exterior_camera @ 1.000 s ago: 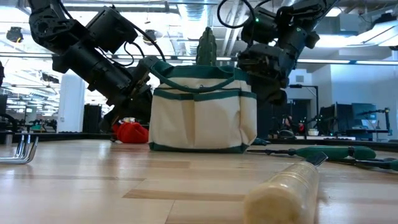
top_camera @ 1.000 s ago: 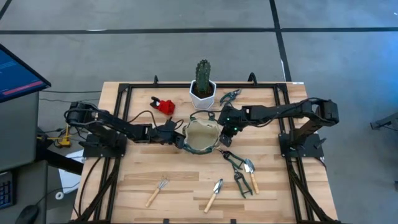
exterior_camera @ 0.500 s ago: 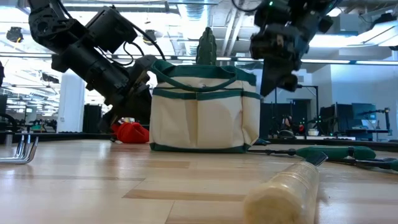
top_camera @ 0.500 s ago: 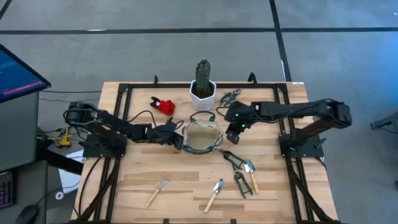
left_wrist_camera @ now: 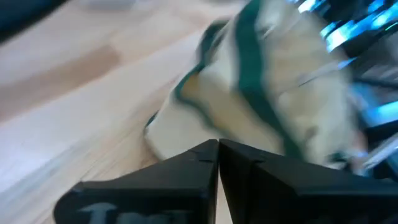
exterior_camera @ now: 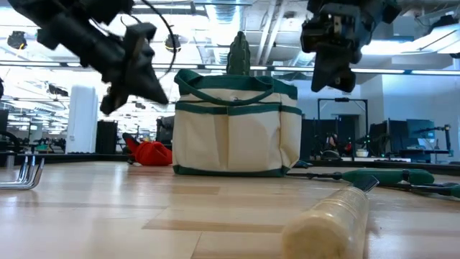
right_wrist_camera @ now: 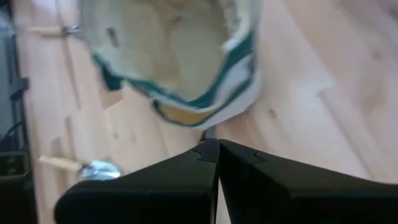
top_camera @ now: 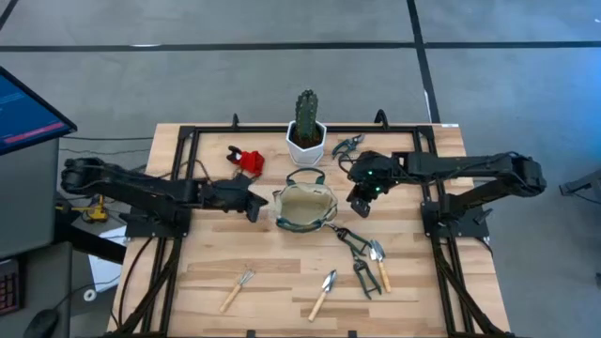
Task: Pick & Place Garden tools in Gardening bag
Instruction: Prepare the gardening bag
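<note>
The cream gardening bag (top_camera: 303, 207) with green trim stands upright on the table's middle, mouth open; it also shows in the low view (exterior_camera: 233, 126). My left gripper (top_camera: 254, 204) is shut and empty, just left of the bag and above the table (exterior_camera: 139, 70). My right gripper (top_camera: 359, 203) is shut and empty, right of the bag and above its rim (exterior_camera: 334, 72). A wooden-handled fork (top_camera: 238, 289), a trowel (top_camera: 324, 293), a second trowel (top_camera: 379, 264) and dark shears (top_camera: 358, 247) lie near the front edge. The red pruner (top_camera: 247, 158) lies behind and left of the bag.
A green cactus in a white pot (top_camera: 306, 127) stands behind the bag. Another pair of shears (top_camera: 347, 144) lies to the pot's right. A black frame rail (top_camera: 188, 169) runs round the table. Bare wood lies in front of the bag.
My left gripper has drawn back from the bag's left rim toward the table's left edge and risen. My right gripper has gone from the bag's right rim toward the table's right edge and up. The bag stands where it was.
</note>
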You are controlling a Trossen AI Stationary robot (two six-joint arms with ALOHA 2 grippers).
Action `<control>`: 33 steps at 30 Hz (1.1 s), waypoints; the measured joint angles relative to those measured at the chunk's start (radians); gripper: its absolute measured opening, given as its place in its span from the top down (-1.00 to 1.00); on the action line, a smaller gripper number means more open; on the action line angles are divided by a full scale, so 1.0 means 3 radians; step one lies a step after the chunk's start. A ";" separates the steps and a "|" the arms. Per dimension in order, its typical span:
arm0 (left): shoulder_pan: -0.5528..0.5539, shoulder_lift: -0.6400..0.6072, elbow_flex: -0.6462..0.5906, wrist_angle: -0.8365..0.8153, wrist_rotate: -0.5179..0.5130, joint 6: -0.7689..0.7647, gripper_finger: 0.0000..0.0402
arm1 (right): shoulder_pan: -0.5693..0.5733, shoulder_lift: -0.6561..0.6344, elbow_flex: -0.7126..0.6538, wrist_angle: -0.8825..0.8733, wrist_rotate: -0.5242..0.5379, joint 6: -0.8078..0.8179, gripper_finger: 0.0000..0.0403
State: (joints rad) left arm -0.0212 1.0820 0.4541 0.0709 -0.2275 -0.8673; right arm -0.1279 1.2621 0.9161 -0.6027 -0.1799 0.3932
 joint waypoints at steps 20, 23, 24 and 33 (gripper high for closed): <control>-0.0102 -0.0368 0.0003 0.0353 -0.0115 0.0001 0.99 | 0.0171 0.0005 0.0000 0.0676 0.0252 0.0176 1.00; -0.0128 -0.0241 0.0071 0.0376 -0.0113 -0.0004 0.99 | 0.0170 0.0005 0.0000 0.0676 0.0252 0.0176 1.00; -0.0134 -0.0186 0.0117 0.0392 -0.0112 -0.0003 0.99 | 0.0170 0.0005 0.0000 0.0676 0.0252 0.0176 1.00; -0.0134 0.0262 0.0500 0.0412 0.0043 0.0166 0.99 | 0.0170 0.0006 0.0000 0.0630 0.0328 0.0174 1.00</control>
State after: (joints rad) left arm -0.0612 1.1605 0.6042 0.1946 -0.2145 -0.8176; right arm -0.0769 1.2640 0.9161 -0.4137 -0.0813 0.4453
